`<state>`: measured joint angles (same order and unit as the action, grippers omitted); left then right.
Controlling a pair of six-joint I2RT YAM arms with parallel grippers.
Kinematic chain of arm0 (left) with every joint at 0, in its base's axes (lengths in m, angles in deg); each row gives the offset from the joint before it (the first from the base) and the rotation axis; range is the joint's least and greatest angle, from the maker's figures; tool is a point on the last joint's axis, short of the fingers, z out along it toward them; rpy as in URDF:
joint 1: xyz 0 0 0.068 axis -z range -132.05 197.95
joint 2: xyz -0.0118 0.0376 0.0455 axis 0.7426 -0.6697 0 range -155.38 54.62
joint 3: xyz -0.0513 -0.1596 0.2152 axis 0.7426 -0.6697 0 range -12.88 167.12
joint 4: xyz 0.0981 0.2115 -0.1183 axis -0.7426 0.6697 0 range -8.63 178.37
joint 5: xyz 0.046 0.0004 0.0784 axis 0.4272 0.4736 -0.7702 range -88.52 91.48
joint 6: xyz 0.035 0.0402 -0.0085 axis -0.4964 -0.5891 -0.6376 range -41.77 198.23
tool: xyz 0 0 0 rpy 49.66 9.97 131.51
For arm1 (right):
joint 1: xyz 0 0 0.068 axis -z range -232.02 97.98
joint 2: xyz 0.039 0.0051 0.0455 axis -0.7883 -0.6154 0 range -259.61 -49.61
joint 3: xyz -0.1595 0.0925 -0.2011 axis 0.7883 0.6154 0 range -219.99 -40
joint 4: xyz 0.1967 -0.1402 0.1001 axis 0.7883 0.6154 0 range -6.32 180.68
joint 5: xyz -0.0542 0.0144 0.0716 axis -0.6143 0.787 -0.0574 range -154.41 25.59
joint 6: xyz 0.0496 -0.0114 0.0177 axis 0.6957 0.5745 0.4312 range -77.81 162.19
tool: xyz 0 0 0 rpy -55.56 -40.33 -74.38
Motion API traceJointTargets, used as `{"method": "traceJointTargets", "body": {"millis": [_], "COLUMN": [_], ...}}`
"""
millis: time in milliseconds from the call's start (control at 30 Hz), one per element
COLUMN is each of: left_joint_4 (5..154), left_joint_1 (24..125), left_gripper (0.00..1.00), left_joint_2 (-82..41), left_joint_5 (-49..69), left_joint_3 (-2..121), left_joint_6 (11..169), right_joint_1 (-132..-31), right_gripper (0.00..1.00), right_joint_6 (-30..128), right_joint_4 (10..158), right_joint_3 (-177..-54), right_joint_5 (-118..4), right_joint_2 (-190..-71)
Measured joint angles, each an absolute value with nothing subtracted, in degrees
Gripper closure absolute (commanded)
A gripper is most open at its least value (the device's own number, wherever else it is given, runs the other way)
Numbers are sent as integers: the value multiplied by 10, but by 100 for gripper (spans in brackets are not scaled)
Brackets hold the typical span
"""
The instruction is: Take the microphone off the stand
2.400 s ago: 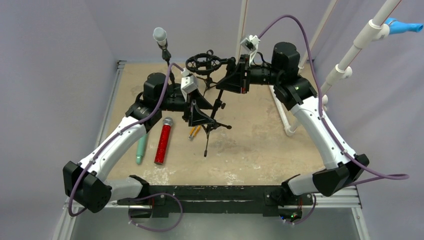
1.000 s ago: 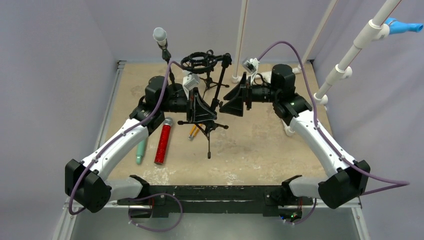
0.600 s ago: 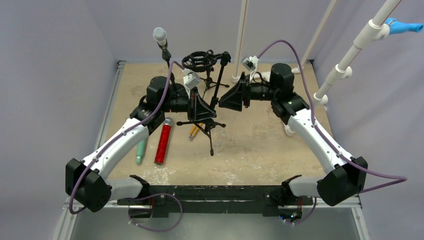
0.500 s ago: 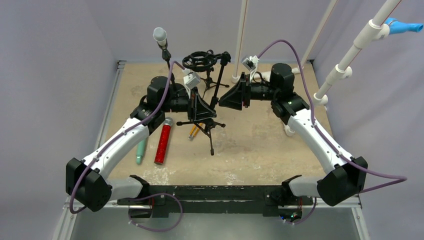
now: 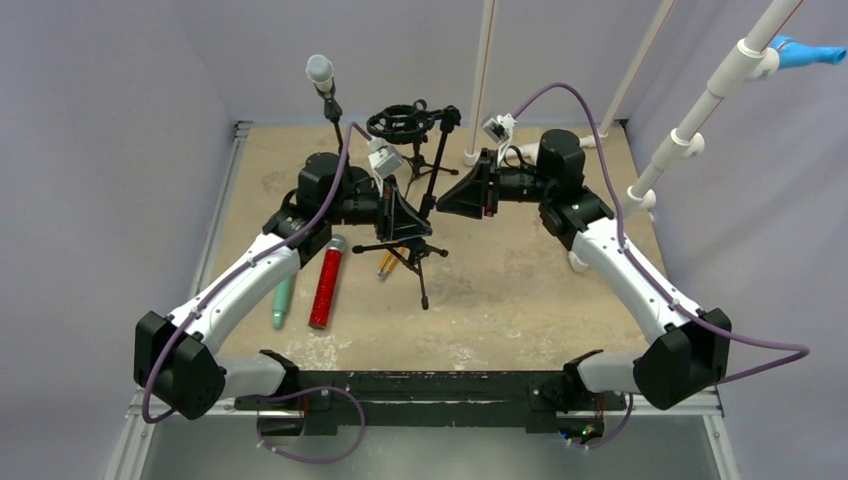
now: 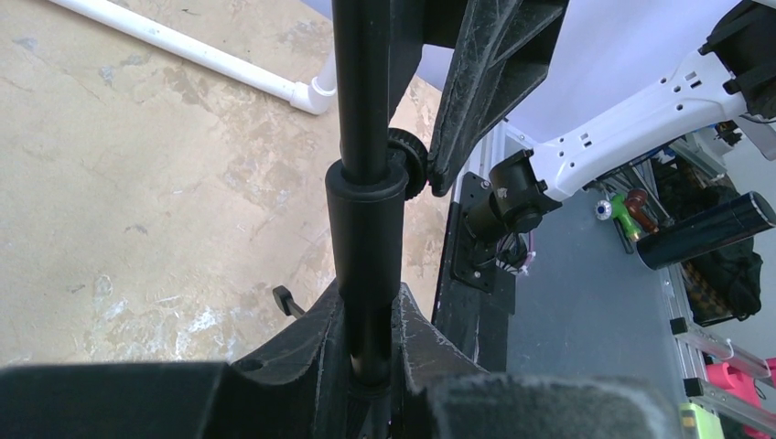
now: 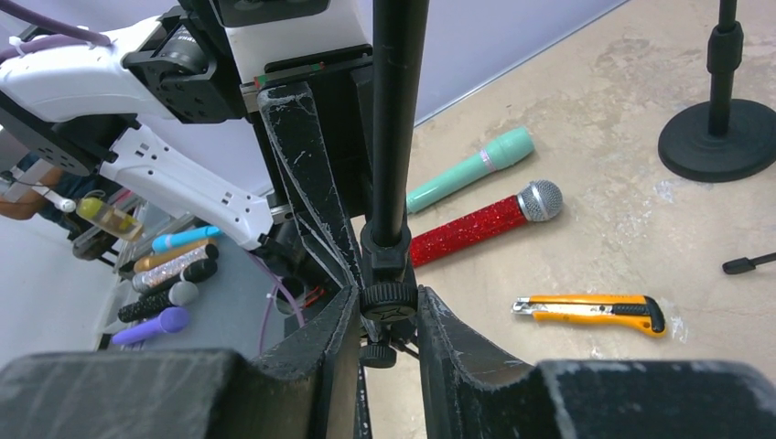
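Pulling unevenly, left hand and right hand, both clamped on the tripod stand, could swing it into the eleven-o'clock microphone.

Both wrist views: stand pole cut off at top edge — lower end hidden inside that view's gripper.

left end effector clamps black stand pole — collar just past fingers; tan tabletop beyond
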<state>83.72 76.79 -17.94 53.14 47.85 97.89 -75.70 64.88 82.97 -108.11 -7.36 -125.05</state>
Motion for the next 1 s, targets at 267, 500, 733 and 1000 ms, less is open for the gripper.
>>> {"method": "traceJointTargets", "body": {"millis": [267, 500, 733, 1000], "left_joint_4": [832, 799, 782, 765], "left_joint_1": [766, 762, 760, 759], "left_gripper": [100, 100, 100, 100], "left_joint_2": [-186, -197, -212, -246], "left_joint_5": [536, 545, 553, 560], "left_joint_3": [477, 472, 482, 502], "left_joint_6": [994, 1093, 1175, 1228], "right_joint_1": [-761, -815, -900, -965], "right_gripper": [100, 100, 99, 52], "right_joint_6": [590, 326, 103, -37], "right_joint_4": [861, 1039, 1132, 1155], "right_joint_3": [-1088, -1168, -1217, -1218], "right_joint_5": [-87, -224, -413, -593], "right_joint_2": [-1249, -1236, -1228, -1229]}}
